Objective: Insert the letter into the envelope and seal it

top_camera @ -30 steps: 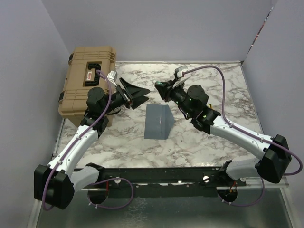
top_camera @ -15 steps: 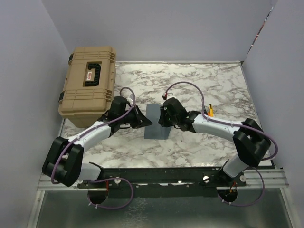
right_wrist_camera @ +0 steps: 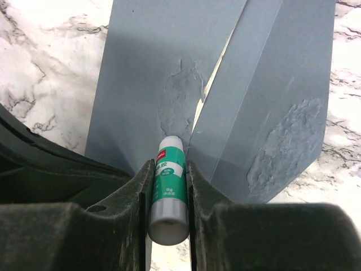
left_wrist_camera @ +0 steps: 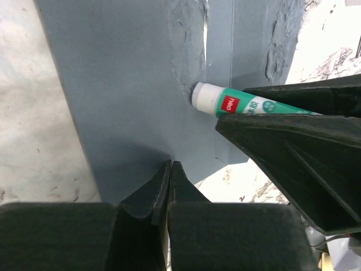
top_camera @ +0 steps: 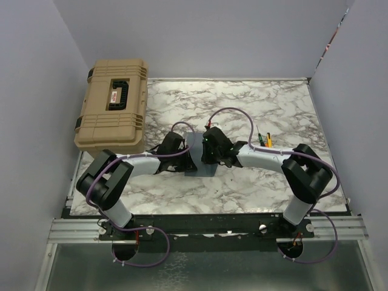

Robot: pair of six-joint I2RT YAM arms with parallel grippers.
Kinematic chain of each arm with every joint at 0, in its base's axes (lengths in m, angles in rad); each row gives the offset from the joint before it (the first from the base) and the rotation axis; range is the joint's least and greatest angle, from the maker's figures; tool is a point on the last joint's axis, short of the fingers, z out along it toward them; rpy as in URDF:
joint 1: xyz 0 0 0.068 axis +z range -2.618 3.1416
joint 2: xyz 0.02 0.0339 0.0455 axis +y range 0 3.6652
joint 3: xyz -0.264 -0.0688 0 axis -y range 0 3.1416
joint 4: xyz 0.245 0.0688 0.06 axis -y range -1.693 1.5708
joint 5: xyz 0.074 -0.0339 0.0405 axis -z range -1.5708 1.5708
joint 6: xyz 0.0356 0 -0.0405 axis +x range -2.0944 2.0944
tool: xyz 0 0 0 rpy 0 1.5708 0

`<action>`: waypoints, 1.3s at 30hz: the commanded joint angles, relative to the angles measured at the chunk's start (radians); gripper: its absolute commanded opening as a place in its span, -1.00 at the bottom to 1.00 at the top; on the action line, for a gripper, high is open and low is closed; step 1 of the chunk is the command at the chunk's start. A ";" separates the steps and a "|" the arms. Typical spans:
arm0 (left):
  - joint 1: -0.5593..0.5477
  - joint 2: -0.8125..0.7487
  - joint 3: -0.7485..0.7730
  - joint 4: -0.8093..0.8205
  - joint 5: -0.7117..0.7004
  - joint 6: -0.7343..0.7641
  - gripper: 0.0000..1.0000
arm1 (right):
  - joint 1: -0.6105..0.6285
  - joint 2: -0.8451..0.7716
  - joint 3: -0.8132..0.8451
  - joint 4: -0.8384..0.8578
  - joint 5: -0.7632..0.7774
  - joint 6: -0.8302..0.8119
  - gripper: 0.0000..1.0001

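Right wrist cam: R claw [right_wrist_camera: 169, 169] clamping green-white glue stick [right_wrist_camera: 168, 195], tip touching slate envelope [right_wrist_camera: 146, 68] by flap seam. Left wrist cam: L claw [left_wrist_camera: 170, 172] fully closed, gripping nothing, hovering over envelope edge. Top external: envelope lying flat mid-counter [top_camera: 254, 103], betw. both claws; tan case [top_camera: 112, 121] sitting far left.

Left end effector [left_wrist_camera: 170, 169] closed, right end effector [right_wrist_camera: 168, 166] clamped

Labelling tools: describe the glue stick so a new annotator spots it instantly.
Look mid marble table, at the blue-grey envelope. The right gripper clamps the glue stick there, its white tip at the flap's edge. It's the only green-and-white tube among black fingers and grey paper.
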 commanded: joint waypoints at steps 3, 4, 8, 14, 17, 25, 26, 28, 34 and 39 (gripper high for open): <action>-0.008 0.077 0.024 -0.091 -0.117 0.058 -1.00 | 0.002 0.066 0.047 0.000 0.037 0.022 -0.99; -0.008 0.095 0.029 -0.117 -0.112 0.061 -1.00 | 0.002 0.076 0.052 -0.004 0.043 0.024 -0.99; -0.007 0.125 0.027 -0.168 -0.110 0.072 -1.00 | 0.001 0.120 0.102 -0.074 0.108 0.042 -0.99; 0.010 0.111 0.030 -0.191 -0.092 0.094 -1.00 | -0.026 0.179 0.188 -0.137 0.152 0.031 -0.99; 0.025 0.116 0.025 -0.185 -0.066 0.098 -1.00 | -0.028 0.206 0.214 -0.114 0.115 -0.005 -0.99; 0.110 0.177 -0.010 -0.062 0.106 0.033 -1.00 | -0.027 0.177 0.187 -0.143 0.040 -0.034 -0.99; 0.111 0.187 -0.007 -0.053 0.115 0.024 -1.00 | -0.026 0.167 0.177 -0.151 0.024 -0.036 -0.99; 0.114 0.203 0.000 -0.046 0.125 0.010 -1.00 | -0.025 0.149 0.154 -0.158 -0.015 -0.043 -0.99; 0.126 0.205 -0.006 -0.041 0.087 -0.036 -1.00 | -0.025 0.127 0.140 -0.213 -0.035 -0.069 -0.99; 0.128 0.222 -0.007 -0.040 0.091 -0.028 -1.00 | -0.027 0.201 0.208 -0.231 0.014 -0.076 -0.99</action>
